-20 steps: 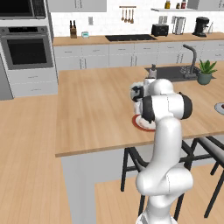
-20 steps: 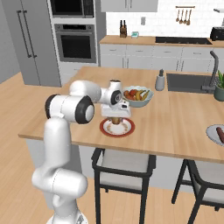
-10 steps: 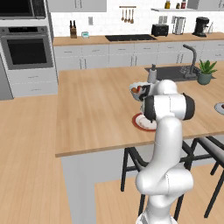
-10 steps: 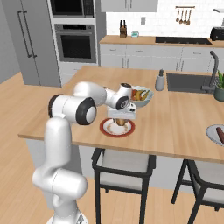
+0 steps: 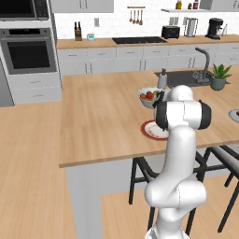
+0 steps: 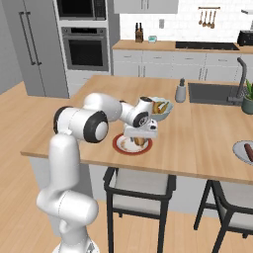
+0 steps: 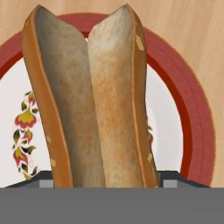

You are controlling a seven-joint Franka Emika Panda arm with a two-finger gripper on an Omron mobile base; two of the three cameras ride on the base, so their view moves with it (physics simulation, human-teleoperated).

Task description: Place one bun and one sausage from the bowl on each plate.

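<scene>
A split, golden-brown bun fills the middle of the hand view, held lengthwise just above a white plate with a red rim. In the right base view my gripper is shut on the bun, low over that plate near the island's front edge. My own forearm covers most of the plate in the left base view. My fingertips show on either side of the bun in the hand view. A second, grey plate at the far right carries a dark red sausage. The bowl is in view.
A white bowl of coloured fruit stands just behind the red-rimmed plate, close to my hand. A grey bottle, the sink and tap and a potted plant lie further back. Stools stand below the island's front edge.
My hand has carried the bun a little to the right and down, closer to the red-rimmed plate. The jaws have kept the same width.
</scene>
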